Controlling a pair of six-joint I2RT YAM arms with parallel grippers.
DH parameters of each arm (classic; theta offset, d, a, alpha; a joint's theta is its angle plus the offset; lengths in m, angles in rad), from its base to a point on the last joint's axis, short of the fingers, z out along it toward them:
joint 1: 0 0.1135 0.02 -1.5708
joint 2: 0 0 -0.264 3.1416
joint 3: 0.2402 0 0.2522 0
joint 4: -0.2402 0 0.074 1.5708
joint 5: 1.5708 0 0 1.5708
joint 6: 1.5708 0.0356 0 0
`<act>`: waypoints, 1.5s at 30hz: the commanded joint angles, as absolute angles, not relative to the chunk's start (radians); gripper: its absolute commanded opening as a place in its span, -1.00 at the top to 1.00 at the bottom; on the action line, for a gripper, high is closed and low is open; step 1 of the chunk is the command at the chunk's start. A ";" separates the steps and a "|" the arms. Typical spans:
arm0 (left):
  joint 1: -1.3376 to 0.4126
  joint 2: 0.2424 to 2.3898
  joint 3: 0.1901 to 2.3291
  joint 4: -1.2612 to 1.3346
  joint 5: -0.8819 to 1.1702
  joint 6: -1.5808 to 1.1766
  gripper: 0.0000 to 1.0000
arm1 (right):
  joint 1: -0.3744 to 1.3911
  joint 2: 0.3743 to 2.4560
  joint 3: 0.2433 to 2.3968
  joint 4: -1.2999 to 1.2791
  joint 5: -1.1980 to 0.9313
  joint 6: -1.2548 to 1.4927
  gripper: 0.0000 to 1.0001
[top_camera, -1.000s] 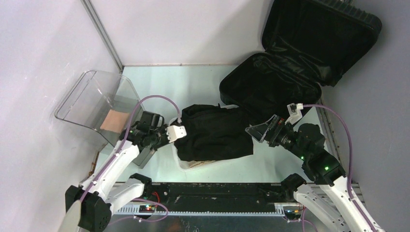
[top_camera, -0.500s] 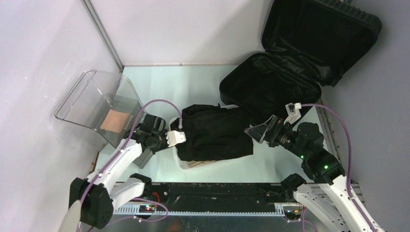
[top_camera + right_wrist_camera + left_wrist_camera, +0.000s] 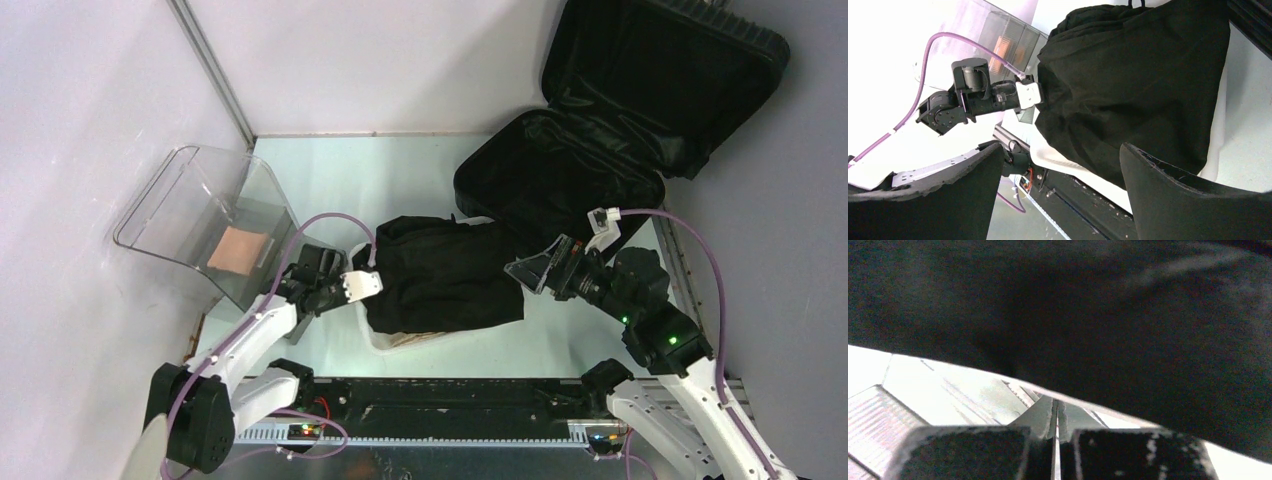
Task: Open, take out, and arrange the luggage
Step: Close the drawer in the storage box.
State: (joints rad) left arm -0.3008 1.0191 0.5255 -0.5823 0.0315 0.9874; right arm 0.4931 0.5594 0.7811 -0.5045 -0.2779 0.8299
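The luggage [image 3: 560,185], a big black suitcase, lies open at the back right with its lid [image 3: 660,80] leaning on the wall. A black garment [image 3: 445,275] is heaped on a white basket [image 3: 385,342] mid-table. My left gripper [image 3: 370,283] is shut at the garment's left edge. In the left wrist view its tips [image 3: 1055,407] meet just under the basket's white rim [image 3: 973,387], with nothing seen between them and the garment [image 3: 1098,315] filling the view above. My right gripper [image 3: 530,272] hangs open beside the garment's right side [image 3: 1138,85], apart from it.
A clear plastic container [image 3: 200,215] lies tipped at the left with a tan pad [image 3: 235,248] inside. Grey walls close in the back and both sides. A black rail [image 3: 450,395] runs along the near edge between the arm bases.
The left gripper has closed and dropped slightly toward the near edge at the basket's left side. The right gripper has stayed open and barely shifted.
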 commanded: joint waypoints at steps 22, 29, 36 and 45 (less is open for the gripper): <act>-0.276 1.111 0.495 -0.295 -0.290 0.871 1.00 | 0.462 0.507 0.882 -0.531 -0.196 0.762 -0.76; -0.246 1.125 0.516 -0.311 -0.336 0.850 1.00 | 0.458 0.528 0.905 -0.531 -0.199 0.771 -0.75; -0.233 1.131 0.512 -0.276 -0.415 0.834 1.00 | 0.459 0.537 0.923 -0.551 -0.188 0.773 -0.75; -0.232 1.184 0.511 -0.217 -0.536 0.826 1.00 | 0.454 0.507 0.923 -0.530 -0.184 0.771 -0.75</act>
State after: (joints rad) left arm -0.2462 1.1599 0.4889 -0.2428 -0.4004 0.8375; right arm 0.4606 0.5282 0.8902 -0.5602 -0.1978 0.7746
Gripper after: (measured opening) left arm 0.001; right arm 0.879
